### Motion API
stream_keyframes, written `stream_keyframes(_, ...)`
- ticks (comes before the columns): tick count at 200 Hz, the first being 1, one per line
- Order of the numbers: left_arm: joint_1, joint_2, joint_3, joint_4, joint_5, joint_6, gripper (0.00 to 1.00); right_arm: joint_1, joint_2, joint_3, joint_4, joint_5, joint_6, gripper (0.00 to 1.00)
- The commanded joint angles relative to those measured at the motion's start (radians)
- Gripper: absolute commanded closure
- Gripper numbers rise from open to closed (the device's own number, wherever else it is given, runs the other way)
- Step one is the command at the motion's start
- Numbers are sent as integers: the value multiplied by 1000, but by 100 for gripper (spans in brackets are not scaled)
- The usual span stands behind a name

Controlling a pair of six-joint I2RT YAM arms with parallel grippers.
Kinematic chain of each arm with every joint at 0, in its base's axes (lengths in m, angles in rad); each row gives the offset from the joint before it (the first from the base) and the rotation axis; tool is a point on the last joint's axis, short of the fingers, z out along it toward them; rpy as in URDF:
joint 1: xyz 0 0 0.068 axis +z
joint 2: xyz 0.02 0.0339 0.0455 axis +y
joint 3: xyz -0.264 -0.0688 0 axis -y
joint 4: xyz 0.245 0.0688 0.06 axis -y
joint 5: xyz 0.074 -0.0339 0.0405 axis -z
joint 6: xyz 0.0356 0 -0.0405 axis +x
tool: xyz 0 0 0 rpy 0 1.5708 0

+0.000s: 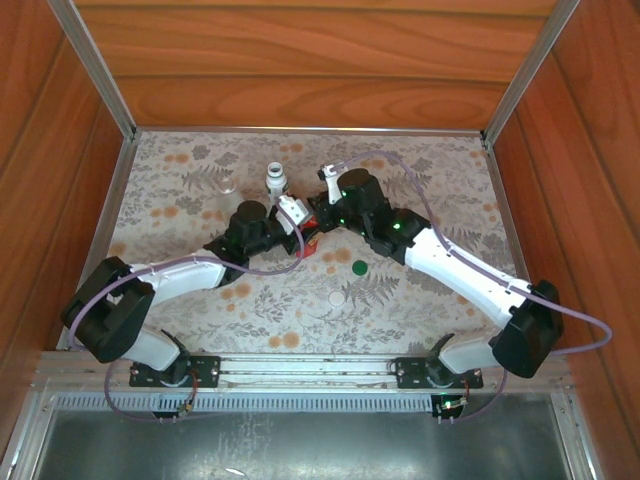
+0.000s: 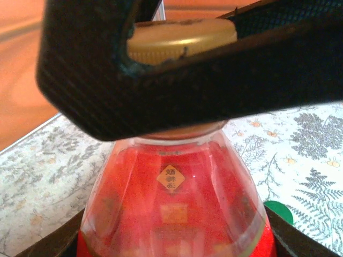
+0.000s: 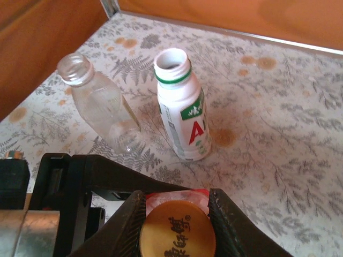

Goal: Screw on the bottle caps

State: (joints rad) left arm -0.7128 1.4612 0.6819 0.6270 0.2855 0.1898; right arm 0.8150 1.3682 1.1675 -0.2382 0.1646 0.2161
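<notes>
Currently in hand: screwing the golden-brown round plastic cap (image 3: 177, 233) onto the translucent red plastic bottle (image 2: 171, 214), which looks like the first of three pairs
Red bottle's place: upright near the middle of the floral-patterned table (image 1: 430, 170), between the two arms, its mouth covered by that cap
Left gripper (image 2: 171, 243): fingers closed against the shoulder of the red bottle, one on each side, bracing it
Right gripper (image 3: 176, 206): reaching over the top, fingers (image 3: 126, 227) pressed to opposite sides of the golden-brown cap and clamped on it
Seating of the cap: it sits on the neck, but the dark finger in the left wrist view hides its lower rim, so I cannot tell how far down the thread it is
White plastic bottle with a printed label (image 3: 185, 115): standing further back, mouth open, nothing touching it
Clear colourless plastic bottle (image 3: 99, 104): just beside the white one, also uncapped
Small green round cap (image 1: 358, 267): loose on the table near the right forearm
Small white round cap (image 1: 337, 298): loose, a little nearer the arm bases
Next move, as I judge it: the right wrist turns the cap down the thread with light downward pressure while the left grip stops the bottle spinning; the wrist will likely need to let go and re-grip between turns
Progress: early, two bottles not yet capped
</notes>
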Motion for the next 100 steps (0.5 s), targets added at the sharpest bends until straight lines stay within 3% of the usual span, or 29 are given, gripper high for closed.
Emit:
stream_keyframes(1,5,-53,-36,65,76,45,44,-52,-69,-38,67,-34,-117,75)
stream_keyframes(35,63,-77,-85,64,333,20,44,-84,-185,-78,60,-314,-269,47)
stream_keyframes(53,78,-96,-101,63,470,16,44,-92,-227,-77,-10,-411,-341,38)
stream_keyframes(72,85,-112,-113,63,605,10,43,-95,-260,-81,-56,-486,-370,34)
stream_keyframes(100,89,-125,-113,62,764,-11,43,-96,-266,-63,-127,-699,-413,34)
